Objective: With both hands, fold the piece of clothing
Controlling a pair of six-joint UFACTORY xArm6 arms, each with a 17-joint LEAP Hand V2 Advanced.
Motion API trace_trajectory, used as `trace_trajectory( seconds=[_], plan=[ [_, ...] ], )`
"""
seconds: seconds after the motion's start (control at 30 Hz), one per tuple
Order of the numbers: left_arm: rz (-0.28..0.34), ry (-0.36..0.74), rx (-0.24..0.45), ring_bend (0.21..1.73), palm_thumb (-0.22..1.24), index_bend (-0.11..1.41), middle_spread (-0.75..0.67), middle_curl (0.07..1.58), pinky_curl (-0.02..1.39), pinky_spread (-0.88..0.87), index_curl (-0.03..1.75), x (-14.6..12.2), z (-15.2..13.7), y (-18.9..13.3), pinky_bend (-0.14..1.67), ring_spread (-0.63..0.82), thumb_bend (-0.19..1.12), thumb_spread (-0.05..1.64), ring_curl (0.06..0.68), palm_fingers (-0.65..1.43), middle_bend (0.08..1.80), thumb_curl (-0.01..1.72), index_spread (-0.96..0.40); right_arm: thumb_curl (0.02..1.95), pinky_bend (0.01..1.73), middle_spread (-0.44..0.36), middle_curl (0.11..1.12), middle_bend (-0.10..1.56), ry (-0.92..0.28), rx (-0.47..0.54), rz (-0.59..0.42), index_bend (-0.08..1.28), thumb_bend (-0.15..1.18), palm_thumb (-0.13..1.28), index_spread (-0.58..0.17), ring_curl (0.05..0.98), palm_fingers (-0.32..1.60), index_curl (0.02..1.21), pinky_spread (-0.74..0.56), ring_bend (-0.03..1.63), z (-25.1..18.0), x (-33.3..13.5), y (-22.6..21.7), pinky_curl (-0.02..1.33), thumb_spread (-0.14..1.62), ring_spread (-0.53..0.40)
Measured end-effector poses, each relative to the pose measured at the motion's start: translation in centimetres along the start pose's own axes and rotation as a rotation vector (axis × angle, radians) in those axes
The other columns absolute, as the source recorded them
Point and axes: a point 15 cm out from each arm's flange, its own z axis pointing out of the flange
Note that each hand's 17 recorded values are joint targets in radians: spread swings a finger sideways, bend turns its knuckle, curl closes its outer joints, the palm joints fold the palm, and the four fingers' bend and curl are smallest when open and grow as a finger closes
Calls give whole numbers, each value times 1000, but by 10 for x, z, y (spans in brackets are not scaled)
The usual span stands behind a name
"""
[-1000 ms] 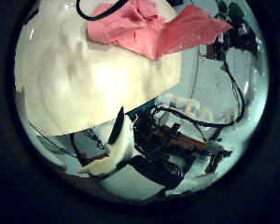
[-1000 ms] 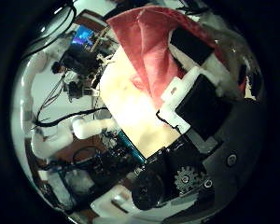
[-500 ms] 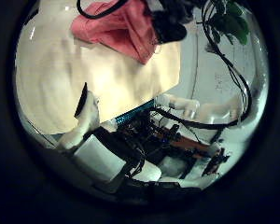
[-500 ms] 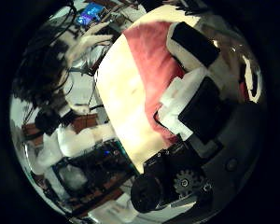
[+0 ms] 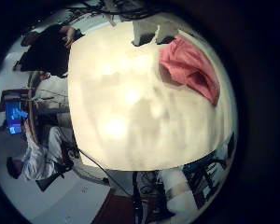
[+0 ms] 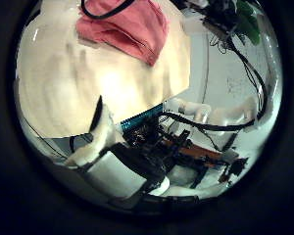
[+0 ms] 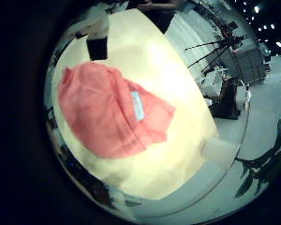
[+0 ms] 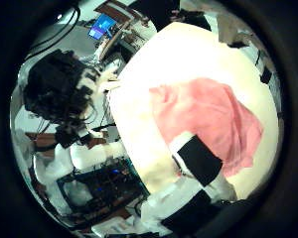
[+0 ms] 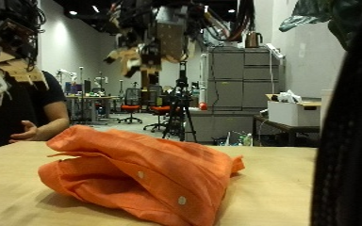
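An orange piece of clothing (image 9: 143, 169) lies folded in a thick bundle on the wooden table (image 9: 294, 188). My left hand (image 9: 6, 52) and my right hand (image 9: 150, 42) hang high above it with relaxed fingers and hold nothing. The clothing also shows in the left little finger side palm view (image 5: 191, 70) near a table edge, in the left thumb side palm view (image 6: 122, 29), in the right little finger side palm view (image 7: 112, 108) with a white label up, and in the right thumb side palm view (image 8: 209, 114) behind one of my right hand's fingers (image 8: 194, 164).
A dark upright object (image 9: 351, 113) stands close at the outside view's edge. The table's edges show all round in the left little finger side palm view (image 5: 84, 140). Grey cabinets (image 9: 238, 89) stand behind the table.
My right hand has let go of the clothing and risen away from it; the cloth now lies far from that palm. The cloth in the left palm view has changed shape.
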Motion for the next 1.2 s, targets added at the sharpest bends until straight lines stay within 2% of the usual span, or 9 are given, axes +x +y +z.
trace_trajectory(
  seconds=[0.07,0.2,0.37,0.43,0.6,0.8,0.97,1.07,1.2],
  plan=[
    [1,-1,7,458,507,131,456,249,322,571,181,2,-4,1,333,613,-34,1107,221,-68,182,361,211,401,748,-29,551,454,5,-5,4,272,-30,585,-268,405,-58,510,259,721,-25,-2,15,590,1259,25],
    [4,-9,22,458,463,133,446,254,321,572,180,8,-14,7,328,610,-32,1113,222,-67,185,350,199,384,665,-4,486,367,8,-29,43,233,-21,580,-268,350,-28,470,357,613,-77,2,59,528,1224,110],
    [5,-21,41,455,435,135,439,261,319,572,184,19,-25,16,320,608,-26,1118,221,-62,190,339,186,373,564,12,450,339,37,-5,111,212,-5,629,-265,311,1,444,403,525,-147,6,117,466,1247,152],
    [10,-18,37,451,432,136,436,267,317,572,186,34,-27,19,315,608,-23,1117,220,-57,193,337,183,354,519,27,424,304,44,-22,171,199,-15,618,-264,289,12,429,416,474,-166,12,154,432,1274,170],
    [11,-25,37,446,436,137,432,275,316,573,190,60,-32,23,309,607,-21,1115,219,-52,192,337,177,321,459,42,396,264,18,-108,299,182,-19,567,-269,267,23,404,413,415,-161,19,227,393,1304,182],
    [34,-37,5,446,462,144,425,283,315,572,200,95,-23,36,301,601,-19,1104,220,-39,192,341,174,281,419,63,373,232,39,-266,403,165,-20,496,-268,248,15,367,402,347,-121,39,313,363,1331,202],
    [-14,-82,-17,451,466,140,420,290,315,572,207,92,-17,47,297,603,-21,1102,221,-33,194,341,172,258,390,79,362,214,17,-373,343,166,-14,468,-267,241,9,347,393,316,-88,36,347,346,1351,212],
    [-15,-80,-43,452,467,144,419,293,316,572,210,92,-2,59,297,603,-22,1101,222,-33,193,341,166,248,374,86,356,202,5,-393,383,165,-11,457,-262,238,15,335,382,297,-79,40,369,337,1363,216],
    [-46,-72,-26,454,464,142,418,297,315,572,213,86,-4,63,295,598,-23,1098,223,-31,196,339,164,238,363,88,353,197,-1,-399,362,164,-11,454,-261,238,27,326,373,288,-74,36,373,332,1372,218]
  ],
)
